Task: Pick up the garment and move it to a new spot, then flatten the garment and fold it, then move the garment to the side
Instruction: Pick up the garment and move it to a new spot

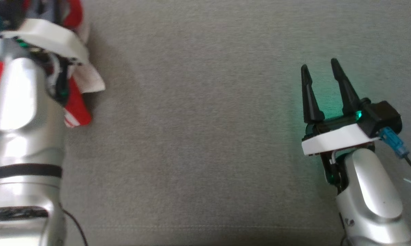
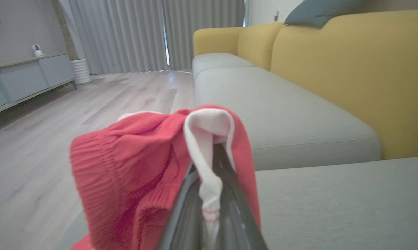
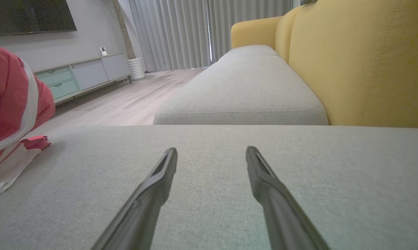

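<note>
Our left hand (image 2: 213,166) clamps a fold of the red-and-white garment (image 2: 132,163), apparently ready to carry it. Our right hand (image 1: 319,65) hovers wide open and empty.

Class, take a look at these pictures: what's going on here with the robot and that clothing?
The robot's left gripper is shut on a red and white garment, pinching a fold of it at the left edge of a grey sofa cushion. Part of the cloth trails on the cushion. The right gripper is open over bare cushion, well apart from the garment. No folding has been done yet.
</note>
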`<state>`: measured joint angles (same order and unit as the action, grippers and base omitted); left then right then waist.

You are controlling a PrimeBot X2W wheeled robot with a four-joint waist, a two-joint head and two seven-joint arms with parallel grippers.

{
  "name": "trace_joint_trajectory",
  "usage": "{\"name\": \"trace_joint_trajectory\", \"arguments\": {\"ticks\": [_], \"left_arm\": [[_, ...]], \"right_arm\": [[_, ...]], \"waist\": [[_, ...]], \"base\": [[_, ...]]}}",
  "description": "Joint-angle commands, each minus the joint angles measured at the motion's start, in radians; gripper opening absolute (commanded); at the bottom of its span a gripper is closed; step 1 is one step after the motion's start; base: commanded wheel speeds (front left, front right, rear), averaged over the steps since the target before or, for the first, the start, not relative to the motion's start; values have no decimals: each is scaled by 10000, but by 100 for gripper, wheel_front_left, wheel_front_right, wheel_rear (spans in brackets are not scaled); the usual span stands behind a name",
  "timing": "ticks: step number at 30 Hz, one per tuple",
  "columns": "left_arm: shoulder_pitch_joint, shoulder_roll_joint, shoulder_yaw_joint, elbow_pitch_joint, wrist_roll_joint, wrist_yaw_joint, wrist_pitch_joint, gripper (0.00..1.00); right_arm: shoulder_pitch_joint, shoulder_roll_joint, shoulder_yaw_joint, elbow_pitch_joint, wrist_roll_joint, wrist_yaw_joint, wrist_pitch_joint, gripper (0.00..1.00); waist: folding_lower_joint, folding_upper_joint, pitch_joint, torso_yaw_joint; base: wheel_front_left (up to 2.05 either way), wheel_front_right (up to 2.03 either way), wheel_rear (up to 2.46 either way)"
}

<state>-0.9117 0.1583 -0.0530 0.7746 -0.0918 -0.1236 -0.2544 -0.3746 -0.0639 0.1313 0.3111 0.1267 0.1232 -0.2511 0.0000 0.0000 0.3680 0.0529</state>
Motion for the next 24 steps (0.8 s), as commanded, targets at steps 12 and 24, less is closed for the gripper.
{"name": "trace_joint_trajectory", "arguments": {"ticks": [12, 24], "left_arm": [[-387, -960, -2122, -1073, -1030, -68, -74, 0], [279, -1078, -4949, -3030, -3903, 920, -74, 0]], "right_arm": [[499, 136, 470, -459, 882, 75, -107, 100], [926, 137, 624, -624, 1435, 75, -107, 100]], "waist": [[0, 0, -677, -2108], [0, 0, -904, -3319]], "base": [[0, 0, 0], [0, 0, 0]]}}
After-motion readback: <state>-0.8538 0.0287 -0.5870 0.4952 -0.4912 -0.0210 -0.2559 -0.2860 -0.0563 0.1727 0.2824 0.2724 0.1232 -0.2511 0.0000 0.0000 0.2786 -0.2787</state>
